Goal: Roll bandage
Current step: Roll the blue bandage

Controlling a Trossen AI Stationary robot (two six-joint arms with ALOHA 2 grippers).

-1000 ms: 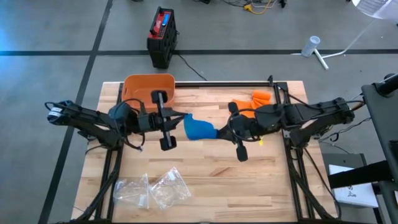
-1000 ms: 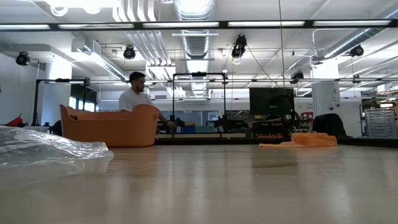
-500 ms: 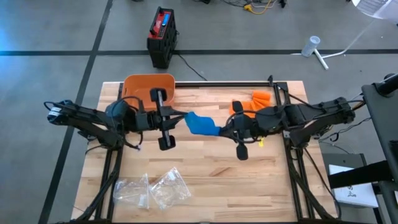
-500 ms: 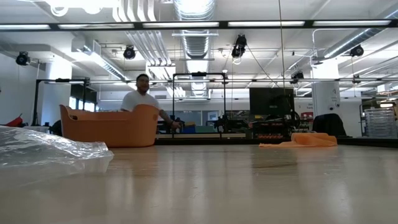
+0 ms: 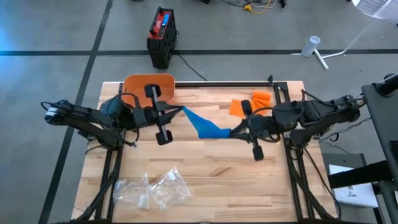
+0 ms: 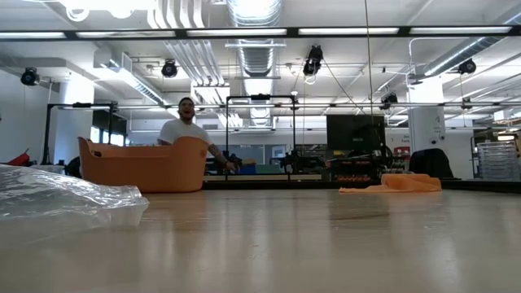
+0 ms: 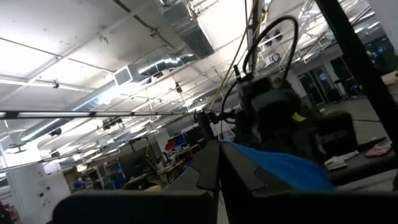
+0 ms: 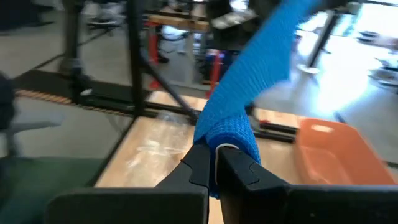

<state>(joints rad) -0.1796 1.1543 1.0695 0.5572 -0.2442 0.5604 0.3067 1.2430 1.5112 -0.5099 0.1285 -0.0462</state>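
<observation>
From overhead, the blue bandage (image 5: 205, 124) is stretched in the air at frame centre, its long axis running from upper left to lower right. The left gripper (image 5: 179, 111) pinches the narrow upper-left tip; the right gripper (image 5: 235, 131) is clamped on the thicker lower-right end, where the roll seems to be building. Each arm has its own end, so neither is nearer the strip as a whole. The orange tub (image 5: 149, 88) at upper left, beside the left arm, appears empty. Orange bandages (image 5: 252, 102) lie loose at upper right, and clear plastic bags (image 5: 152, 188) at lower left.

At table height, neither gripper nor the bandage shows; the tub (image 6: 146, 165) stands left of centre, its contents hidden by its wall. A person (image 6: 186, 129) stands behind it.

Through the left wrist camera, its fingers (image 7: 208, 168) are closed on the blue strip (image 7: 280, 167) leading off toward the right arm.

Through the right wrist camera, its fingers (image 8: 199, 165) grip the rolled end (image 8: 230, 134), the strip rising away to the upper right.
</observation>
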